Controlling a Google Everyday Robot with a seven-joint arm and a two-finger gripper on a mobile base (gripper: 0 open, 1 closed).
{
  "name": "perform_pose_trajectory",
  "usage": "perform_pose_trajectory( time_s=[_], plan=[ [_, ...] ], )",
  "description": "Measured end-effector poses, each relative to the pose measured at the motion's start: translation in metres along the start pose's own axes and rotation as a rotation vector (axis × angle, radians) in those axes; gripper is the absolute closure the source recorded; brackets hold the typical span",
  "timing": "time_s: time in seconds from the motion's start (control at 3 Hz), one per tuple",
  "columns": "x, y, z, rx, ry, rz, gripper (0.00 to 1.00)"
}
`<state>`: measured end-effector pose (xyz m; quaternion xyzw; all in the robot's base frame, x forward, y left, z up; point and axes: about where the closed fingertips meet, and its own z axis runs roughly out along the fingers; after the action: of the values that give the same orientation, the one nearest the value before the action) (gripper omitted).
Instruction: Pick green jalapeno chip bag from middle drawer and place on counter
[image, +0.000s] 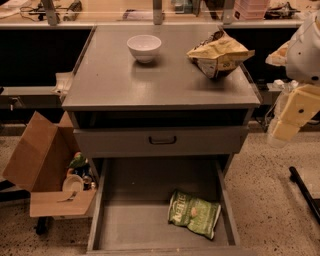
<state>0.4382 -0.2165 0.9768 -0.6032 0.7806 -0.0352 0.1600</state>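
Green bag (194, 213) lies flat on the floor of the pulled-out drawer (130, 220), in its front right part, near the right wall and apart from it. You see it skewed, with its printed face up and one corner pointing to the drawer's front.

Above the drawer's back part you have a shut drawer front (120, 142) with a dark loop handle (162, 140). The bag lies forward of that front and is open to view from above.

The counter (150, 85) tops the cabinet. On its back half stands a white bowl (144, 47), a little left of the middle. A crumpled yellow bag (219, 55) lies at the back right, close to the right rim, with its dark mouth turned to you.

Your gripper (281, 131) hangs at the far right, beside the cabinet and off its right front corner, above the counter's level and well above the drawer. You cannot tell from this view whether it is spread or closed. It holds nothing that you can make out.

To the cabinet's left, an opened cardboard box (35, 160) sits with small items in it, touching the drawer's left wall. A dark bar (305, 192) lies on the speckled floor at the right. A tan bench (125, 20) runs behind the counter.
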Motion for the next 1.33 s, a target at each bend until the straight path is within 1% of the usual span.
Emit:
perform_pose_trajectory(
  time_s=[0.33,0.67,1.0,1.33],
  plan=[
    [0.000,0.000,0.000,0.000,0.000,0.000,0.00],
    [0.000,0.012,0.029,-0.025,-0.003,-0.020,0.00],
    [-0.007,0.041,0.095,-0.080,-0.036,-0.056,0.00],
    [-0.010,0.084,0.180,-0.181,-0.071,-0.066,0.00]
  ],
)
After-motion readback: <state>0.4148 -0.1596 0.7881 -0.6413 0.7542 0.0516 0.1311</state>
